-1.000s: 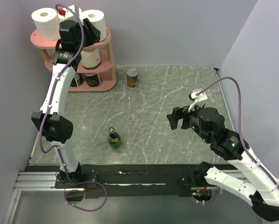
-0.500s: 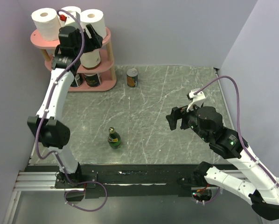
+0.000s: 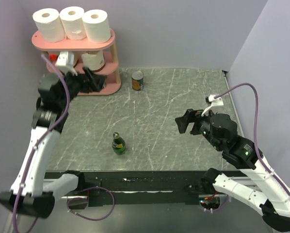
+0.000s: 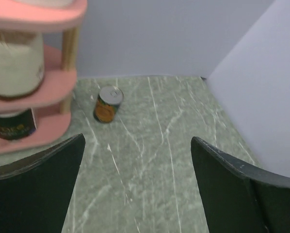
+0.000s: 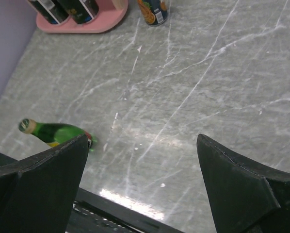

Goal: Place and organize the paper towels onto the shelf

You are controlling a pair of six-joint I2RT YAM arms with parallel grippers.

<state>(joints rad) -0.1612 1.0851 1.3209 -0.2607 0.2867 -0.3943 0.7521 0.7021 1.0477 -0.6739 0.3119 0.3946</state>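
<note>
Top external view: the pink shelf (image 3: 112,38) stands in the upper left of the frame, at the far left corner of the table (image 3: 184,92). Three white rolls (image 3: 73,22) sit side by side on its top board. On the middle board one cream roll (image 3: 93,59) shows; the rest of that tier is hidden behind the left arm. In the right wrist view, two dark tin cans (image 5: 81,7) stand on the bottom board at the upper left edge of the frame. That makes four paper towels counted, all of them on the shelf.

The left hand (image 3: 92,80) hangs just in front of the shelf's lower tiers, near its right end. Its fingers are spread wide and grip nothing; the left wrist view shows only bare table between them. The right hand (image 3: 184,121) hovers right of centre, well apart from the shelf, also wide open and empty.

Two other things stand on the table: one tin can (image 3: 137,80) just right of the shelf, and one green bottle (image 3: 118,144) near the lower middle of the frame.
</note>
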